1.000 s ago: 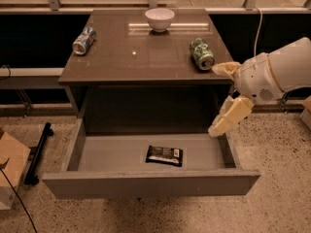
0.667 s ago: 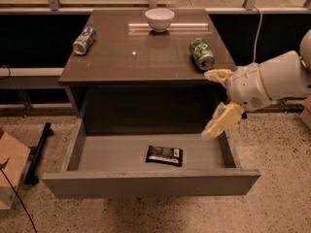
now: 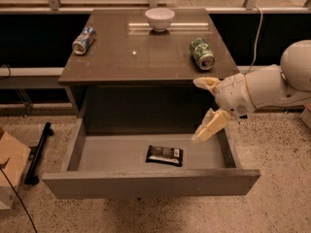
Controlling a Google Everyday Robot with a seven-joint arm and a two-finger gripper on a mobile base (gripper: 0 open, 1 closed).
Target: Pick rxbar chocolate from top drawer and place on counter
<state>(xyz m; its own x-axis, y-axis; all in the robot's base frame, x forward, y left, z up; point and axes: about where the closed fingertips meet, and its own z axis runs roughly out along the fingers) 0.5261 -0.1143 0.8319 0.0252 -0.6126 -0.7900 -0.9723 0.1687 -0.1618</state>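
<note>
The rxbar chocolate point(image 3: 164, 155), a flat black bar with a white label patch, lies on the floor of the open top drawer point(image 3: 150, 182), near the middle front. The drawer is pulled fully out below the glossy brown counter point(image 3: 141, 52). My gripper point(image 3: 204, 108) hangs over the drawer's right side, just under the counter's right front corner, up and to the right of the bar and apart from it. Its two cream fingers point(image 3: 210, 126) are spread wide and hold nothing.
On the counter stand a white bowl point(image 3: 159, 19) at the back, a crushed blue can point(image 3: 83, 40) at the left and a crushed green can point(image 3: 202, 53) at the right. A cardboard box point(image 3: 9, 171) and a black bar point(image 3: 38, 152) lie on the floor at left.
My arm and gripper have moved left, from beside the cabinet's right side to over the drawer's right end, nearer the bar. The bar has not moved.
</note>
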